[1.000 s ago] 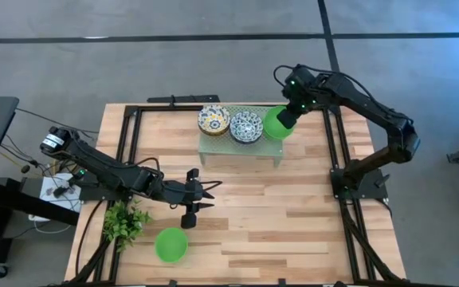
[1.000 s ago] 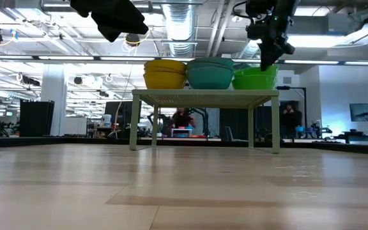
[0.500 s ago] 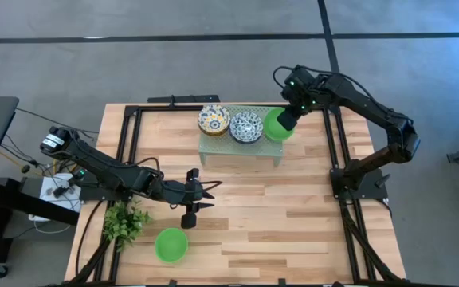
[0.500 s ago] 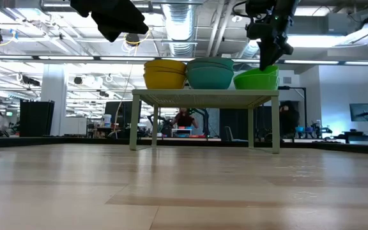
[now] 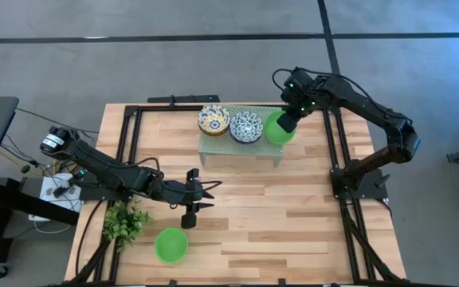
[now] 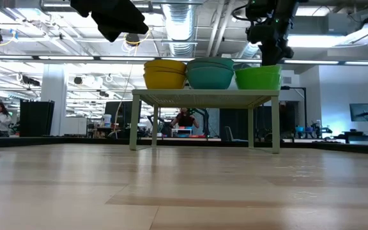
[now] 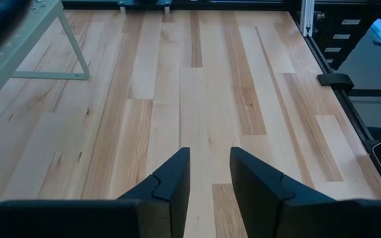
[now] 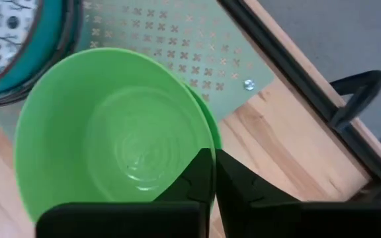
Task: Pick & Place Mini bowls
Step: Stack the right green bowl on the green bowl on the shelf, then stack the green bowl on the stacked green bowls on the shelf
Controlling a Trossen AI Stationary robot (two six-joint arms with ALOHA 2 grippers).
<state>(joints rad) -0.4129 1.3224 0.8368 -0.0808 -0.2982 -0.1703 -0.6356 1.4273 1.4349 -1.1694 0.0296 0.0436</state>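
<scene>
1. Fingers (image 8: 202,173) of the right gripper (image 5: 287,121) are pressing together with no gap between the tips, sitting just over the near rim of a green bowl (image 8: 111,135); whether the rim is caught between them cannot be told.
2. That green bowl (image 5: 276,127) is resting on the right end of the pale green perforated rack (image 5: 213,144), and a second green rim is peeking out from under it in the right wrist view, so it is sitting nested in another one.
3. Beside it on the rack, a blue-patterned bowl (image 5: 246,126) is standing in the middle, touching the green one, and a yellowish patterned bowl (image 5: 213,119) is standing at the left end; in the low view each of these is showing as a stack.
4. Fingers (image 7: 174,178) of the left gripper (image 5: 205,195) are standing apart with nothing between them, hanging above bare wood near the table's middle, well apart from the rack.
5. Another green bowl (image 5: 170,245) is lying alone near the front edge of the wooden table (image 5: 293,223), just beside a small leafy plant (image 5: 124,222).
6. Black frame rails are running along the table's sides, and grey floor is surrounding it.
7. Beyond the rack, the low view is showing a large hall with ceiling ducts, and people (image 6: 184,119) are sitting at desks far behind.
</scene>
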